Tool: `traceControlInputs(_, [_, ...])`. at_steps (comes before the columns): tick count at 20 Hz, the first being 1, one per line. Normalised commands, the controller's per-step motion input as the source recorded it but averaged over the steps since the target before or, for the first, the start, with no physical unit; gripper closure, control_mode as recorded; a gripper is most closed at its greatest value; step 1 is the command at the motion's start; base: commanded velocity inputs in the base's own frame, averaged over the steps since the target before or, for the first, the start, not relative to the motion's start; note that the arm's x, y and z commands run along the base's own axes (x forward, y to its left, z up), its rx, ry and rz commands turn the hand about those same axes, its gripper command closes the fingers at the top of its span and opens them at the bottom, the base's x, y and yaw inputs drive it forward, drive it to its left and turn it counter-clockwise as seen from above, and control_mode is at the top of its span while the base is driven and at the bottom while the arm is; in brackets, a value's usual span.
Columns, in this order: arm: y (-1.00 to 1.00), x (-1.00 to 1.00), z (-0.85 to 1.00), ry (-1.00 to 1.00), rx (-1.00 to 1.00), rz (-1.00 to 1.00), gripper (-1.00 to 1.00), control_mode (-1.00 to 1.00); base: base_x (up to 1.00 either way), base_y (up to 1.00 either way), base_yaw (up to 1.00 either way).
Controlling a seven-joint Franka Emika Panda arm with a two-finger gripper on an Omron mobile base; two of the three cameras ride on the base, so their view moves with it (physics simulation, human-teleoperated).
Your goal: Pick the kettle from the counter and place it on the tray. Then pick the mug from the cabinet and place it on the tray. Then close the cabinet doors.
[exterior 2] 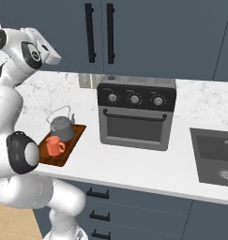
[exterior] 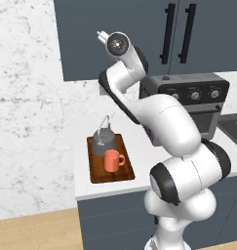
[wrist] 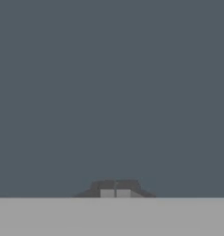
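The grey kettle [exterior: 104,139] [exterior 2: 62,125] and the orange mug [exterior: 112,160] [exterior 2: 53,146] stand side by side on the wooden tray [exterior: 98,173] [exterior 2: 77,132], at the left end of the white counter [exterior: 86,188] [exterior 2: 134,164]. Above them, both cabinet doors [exterior: 115,29] [exterior 2: 49,18] lie flush with the cabinet front, their black bar handles [exterior: 167,33] [exterior 2: 89,33] next to each other. My gripper [exterior: 100,35] [wrist: 115,191] is raised in front of the left door, shut and holding nothing. In the hand view its tips point at the door panel [wrist: 111,92] from very close.
A black toaster oven [exterior: 188,95] [exterior 2: 135,112] with round knobs stands on the counter right of the tray. A dark sink [exterior 2: 214,154] is set into the counter at the far right. My arm's elbow hangs in front of the counter.
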Motion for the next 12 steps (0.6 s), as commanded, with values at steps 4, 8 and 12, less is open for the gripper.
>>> traceControlInputs(4, [-0.30,0.69,-0.01,0.00,0.01,0.14,1.00,-1.00,0.00,0.00,0.00])
traceControlInputs(8, [-0.33,0.55,-0.12,0.00,0.00,0.13,1.00,-1.00,0.00,0.00,0.00])
traceControlInputs(12, [-0.33,0.36,-0.15,0.00,0.00,0.09,1.00,-1.00,0.00,0.00,0.00])
